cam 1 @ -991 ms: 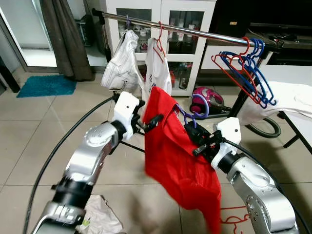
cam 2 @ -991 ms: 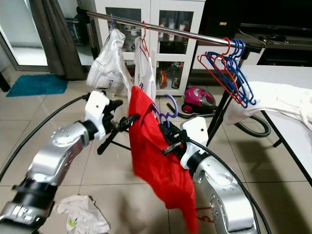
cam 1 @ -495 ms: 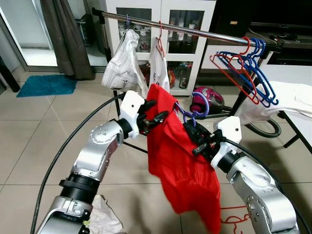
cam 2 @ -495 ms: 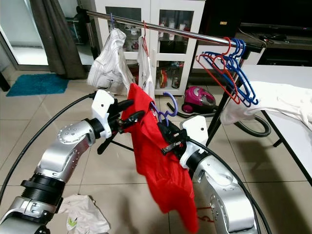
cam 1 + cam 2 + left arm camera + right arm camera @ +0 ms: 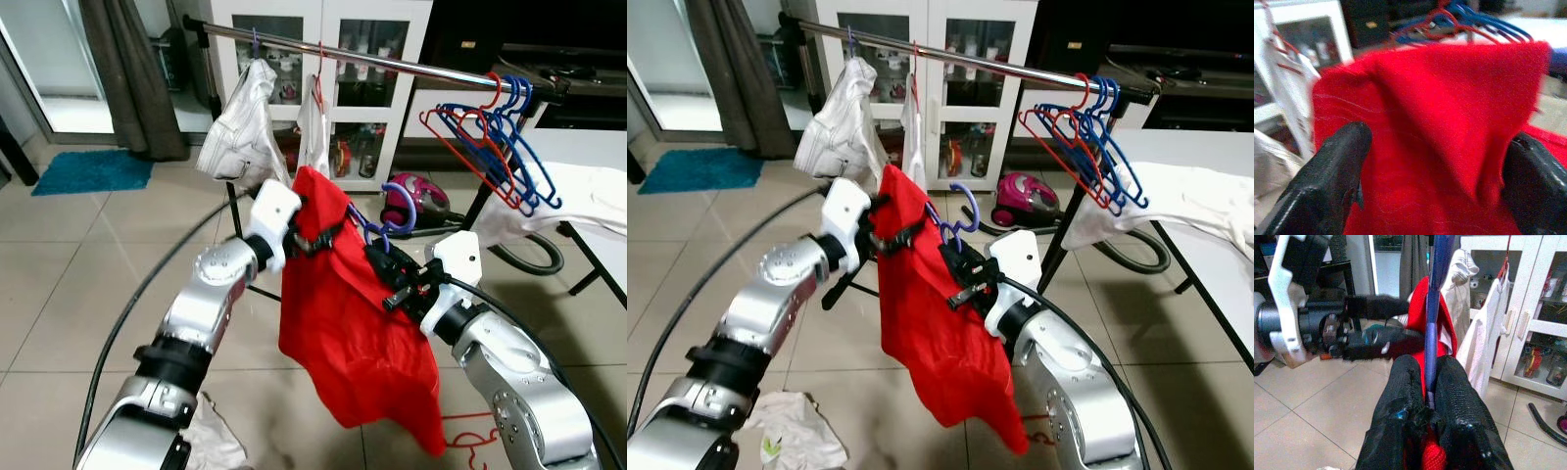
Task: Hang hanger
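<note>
Right pincer (image 5: pixel 1426 382) clamped on purple hanger (image 5: pixel 1434 308), red shirt (image 5: pixel 343 323) draped.

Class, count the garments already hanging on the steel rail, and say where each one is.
2. A white garment hangs near the rail's left end, and a second white garment hangs just right of it on a red hanger. Others may be hidden behind them.
</note>
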Robot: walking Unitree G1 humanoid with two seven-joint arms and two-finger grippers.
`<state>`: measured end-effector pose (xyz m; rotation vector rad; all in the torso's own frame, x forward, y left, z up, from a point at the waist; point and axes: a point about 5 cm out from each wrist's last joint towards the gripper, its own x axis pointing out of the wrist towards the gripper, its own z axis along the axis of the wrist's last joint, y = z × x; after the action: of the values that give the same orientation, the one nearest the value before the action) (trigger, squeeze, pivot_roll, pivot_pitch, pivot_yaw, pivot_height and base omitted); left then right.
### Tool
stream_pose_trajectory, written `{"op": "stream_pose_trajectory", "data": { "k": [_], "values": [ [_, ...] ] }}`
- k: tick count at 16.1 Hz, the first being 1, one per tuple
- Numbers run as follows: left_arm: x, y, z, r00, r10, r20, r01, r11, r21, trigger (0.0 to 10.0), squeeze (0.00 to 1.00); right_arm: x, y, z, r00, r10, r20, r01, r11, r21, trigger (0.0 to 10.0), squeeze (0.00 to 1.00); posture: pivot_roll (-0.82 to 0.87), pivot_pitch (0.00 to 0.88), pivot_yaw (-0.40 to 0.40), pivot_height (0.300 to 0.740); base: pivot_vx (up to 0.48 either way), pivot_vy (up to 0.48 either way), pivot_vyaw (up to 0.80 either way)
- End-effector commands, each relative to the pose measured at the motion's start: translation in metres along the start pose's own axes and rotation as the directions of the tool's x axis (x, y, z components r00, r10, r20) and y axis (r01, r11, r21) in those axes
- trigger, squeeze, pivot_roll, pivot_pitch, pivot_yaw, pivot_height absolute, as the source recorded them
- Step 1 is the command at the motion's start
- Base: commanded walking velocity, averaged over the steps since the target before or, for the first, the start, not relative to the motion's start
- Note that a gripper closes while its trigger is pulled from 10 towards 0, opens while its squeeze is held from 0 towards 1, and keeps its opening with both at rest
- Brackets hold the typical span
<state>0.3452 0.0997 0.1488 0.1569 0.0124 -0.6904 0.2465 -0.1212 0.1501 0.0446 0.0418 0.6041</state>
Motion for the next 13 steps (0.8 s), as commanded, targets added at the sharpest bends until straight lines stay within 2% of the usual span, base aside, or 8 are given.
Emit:
{"op": "stream_pose_trajectory", "data": {
  "k": [1, 2, 3, 4, 5, 13],
  "values": [
    [0.0052, 0.0015, 0.0067, 1.0, 0.018, 0.015, -0.018, 1.0, 0.009, 10.0, 1.0, -0.0002, 0.0011, 0.0125, 0.998, 0.01, 0.059, -0.009, 1.0, -0.022, 10.0, 0.0, 0.05, 0.018, -0.005, 0.74, 0.0, 0.0, 0.0],
    [0.0065, -0.0003, 0.0077, 1.0, 0.005, 0.019, -0.005, 1.0, 0.01, 10.0, 0.87, -0.0003, 0.0012, 0.0125, 0.998, 0.01, 0.059, -0.009, 1.0, -0.022, 10.0, 0.0, 0.05, 0.017, -0.004, 0.74, 0.0, 0.0, 0.0],
    [0.0087, -0.0028, 0.0086, 1.0, -0.007, 0.027, 0.007, 1.0, 0.017, 3.2, 0.0, -0.0005, 0.0012, 0.0124, 0.998, 0.009, 0.059, -0.008, 1.0, -0.022, 10.0, 0.0, 0.05, 0.017, -0.003, 0.74, 0.0, 0.0, 0.0],
    [0.0099, -0.0035, 0.0088, 0.999, -0.006, 0.032, 0.006, 1.0, 0.022, 3.2, 0.0, -0.0006, 0.0012, 0.0124, 0.998, 0.009, 0.059, -0.008, 1.0, -0.022, 10.0, 0.0, 0.05, 0.018, -0.003, 0.74, 0.0, 0.0, 0.0],
    [0.0111, -0.0046, 0.0091, 0.999, -0.004, 0.042, 0.003, 1.0, 0.023, 0.0, 0.0, -0.0008, 0.0011, 0.0121, 0.998, 0.008, 0.059, -0.007, 1.0, -0.022, 10.0, 0.0, 0.05, 0.016, -0.007, 0.74, 0.0, 0.0, 0.0],
    [0.0067, 0.001, 0.0016, 1.0, 0.015, 0.017, -0.015, 1.0, 0.02, 0.0, 0.0, 0.0007, 0.003, 0.0105, 0.998, 0.024, 0.051, -0.023, 1.0, -0.02, 10.0, 0.0, 0.05, 0.007, -0.022, 0.74, 0.0, 0.0, 0.0]
  ]
}}
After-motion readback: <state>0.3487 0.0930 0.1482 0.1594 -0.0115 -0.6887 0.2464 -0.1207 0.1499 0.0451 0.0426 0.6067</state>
